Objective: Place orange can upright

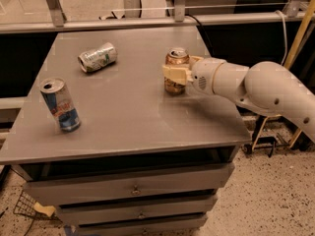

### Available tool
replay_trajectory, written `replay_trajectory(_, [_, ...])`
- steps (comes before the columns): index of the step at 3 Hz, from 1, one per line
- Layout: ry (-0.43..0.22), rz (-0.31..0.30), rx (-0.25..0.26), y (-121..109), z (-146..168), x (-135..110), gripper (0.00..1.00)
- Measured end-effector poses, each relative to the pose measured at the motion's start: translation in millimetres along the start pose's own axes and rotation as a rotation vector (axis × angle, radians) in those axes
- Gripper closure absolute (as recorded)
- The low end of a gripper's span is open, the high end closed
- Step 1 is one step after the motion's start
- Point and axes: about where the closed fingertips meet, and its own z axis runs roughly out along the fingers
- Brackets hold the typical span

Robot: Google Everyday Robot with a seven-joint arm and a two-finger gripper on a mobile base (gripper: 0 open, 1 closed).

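The orange can (175, 58) stands upright on the grey table (128, 117), right of its middle. My gripper (178, 73) reaches in from the right on the white arm (256, 85). Its beige fingers (173, 74) are opening around the can's middle. The can's base rests on the tabletop.
A silver-green can (97, 57) lies on its side at the back left. A taller blue, silver and red can (60, 104) stands upright near the front left. The table has drawers (133, 188) below. A metal rail (147, 21) runs behind it.
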Motion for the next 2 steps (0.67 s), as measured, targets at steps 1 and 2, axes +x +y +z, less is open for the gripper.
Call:
replay_trajectory(1, [0.0,0.0,0.0,0.0,0.0,0.1,0.12])
replay_trajectory(2, [0.0,0.0,0.0,0.0,0.0,0.1,0.0])
